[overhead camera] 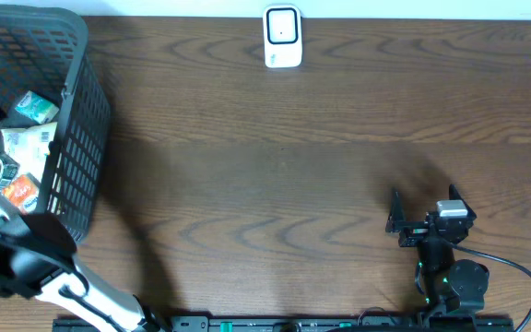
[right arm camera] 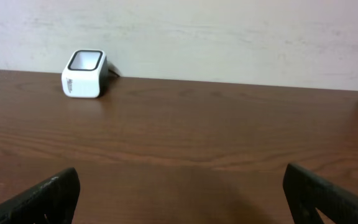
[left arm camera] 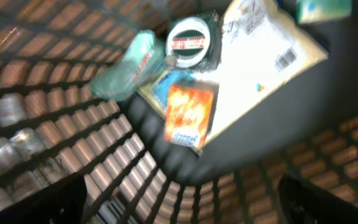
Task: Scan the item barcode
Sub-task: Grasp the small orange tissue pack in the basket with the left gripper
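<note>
A black basket (overhead camera: 81, 111) is seen at the upper left of the overhead picture, standing on the brown tabletop (overhead camera: 275, 166). Several small things are piled inside it. In the left wrist picture an orange packet (left arm camera: 188, 115) is seen near the middle, lying on top of a big white bag (left arm camera: 260, 68). A round green and white tin (left arm camera: 191, 42) is found just above the packet, and a soft green pouch (left arm camera: 126, 65) is tucked to the upper left of it. A barcode (left arm camera: 286, 59) can be made out on the white bag. No barcode can be made out on the orange packet, as the picture is blurry. The orange packet is probably the thing to be scanned, since it lies right under the left gripper (left arm camera: 182, 186). It is likely to be light and thin, a little bendy, and maybe slippery, so it is best pinched across its two long edges. The left gripper is held wide open above the pile, and nothing is held in it. The right gripper (overhead camera: 396, 221) is parked at the lower right, wide open too, with nothing in it. The white scanner (overhead camera: 282, 37) is set at the top middle of the tabletop, well apart from the basket.
</note>
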